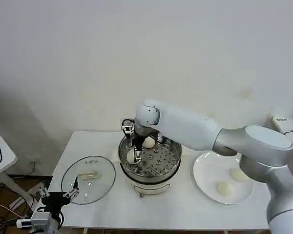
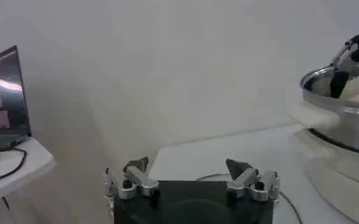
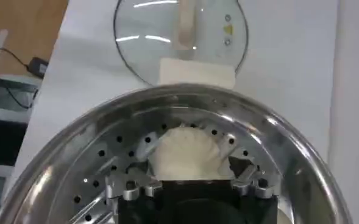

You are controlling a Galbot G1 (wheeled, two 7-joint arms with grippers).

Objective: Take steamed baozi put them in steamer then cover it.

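Inside the steamer sit two steamed baozi, right tool open by one; left tool apart.

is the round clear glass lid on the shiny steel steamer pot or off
Off. The glass lid lies flat on the white table beside the uncovered steamer.

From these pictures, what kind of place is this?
Probably a lab or test room staged as a kitchen: a white table against a bare wall, holding a steamer, with a monitor on a side desk.

A lab-like test room: bare white wall, white table, loose floor cables.
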